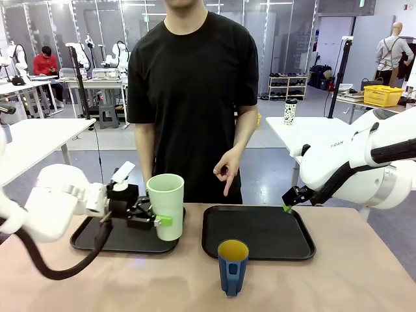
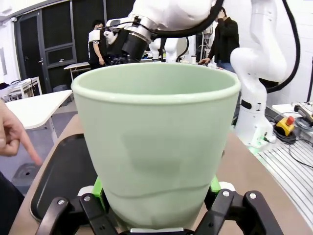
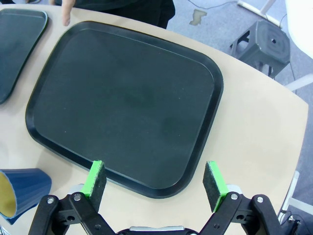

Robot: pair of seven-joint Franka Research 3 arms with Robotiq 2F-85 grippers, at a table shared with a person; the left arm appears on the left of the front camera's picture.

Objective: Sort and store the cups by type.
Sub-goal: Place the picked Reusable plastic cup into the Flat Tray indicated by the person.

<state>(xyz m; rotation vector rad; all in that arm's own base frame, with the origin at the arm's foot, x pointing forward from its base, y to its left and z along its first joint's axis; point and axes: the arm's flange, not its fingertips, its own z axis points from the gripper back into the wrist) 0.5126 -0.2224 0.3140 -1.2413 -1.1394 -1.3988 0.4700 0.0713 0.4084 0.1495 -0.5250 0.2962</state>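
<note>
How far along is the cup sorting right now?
Nothing looks stored yet. In hand: the left gripper is shut on the pale-green tumbler at the left tray; whether it rests there I cannot tell. Left to do: the blue mug stands on the table in front of the right tray, untouched, with the open right gripper near that tray's edge.

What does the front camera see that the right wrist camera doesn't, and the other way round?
Front camera's extra: the green tumbler gripped by the left claw. Right wrist camera's extra: the right claw standing wide open, and a gray stool on the floor. Both: the black tray, the blue mug beside it, and the person's pointing hand.
</note>
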